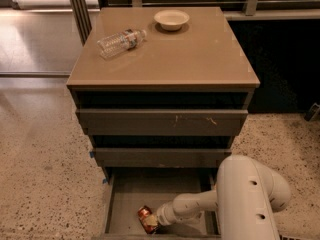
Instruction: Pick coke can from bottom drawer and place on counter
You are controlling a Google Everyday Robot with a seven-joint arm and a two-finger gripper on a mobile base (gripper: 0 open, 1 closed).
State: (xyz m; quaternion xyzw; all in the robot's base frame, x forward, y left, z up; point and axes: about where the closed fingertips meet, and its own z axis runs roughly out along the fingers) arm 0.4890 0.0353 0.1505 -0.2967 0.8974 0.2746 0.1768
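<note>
The bottom drawer (pixel 125 194) is pulled open below the two closed upper drawers. The red coke can (pixel 146 219) sits tilted near the drawer's front edge. My gripper (pixel 152 222) reaches in from the right at the end of the white arm (pixel 195 206) and is closing on the coke can, low over the drawer floor. The tan counter (pixel 200 59) is the cabinet's top slab, above.
A clear plastic water bottle (pixel 120 40) lies on its side at the counter's back left. A pale bowl (pixel 171 19) stands at the back middle. The arm's large white body (pixel 247 199) fills the lower right. Speckled floor lies left and right of the cabinet.
</note>
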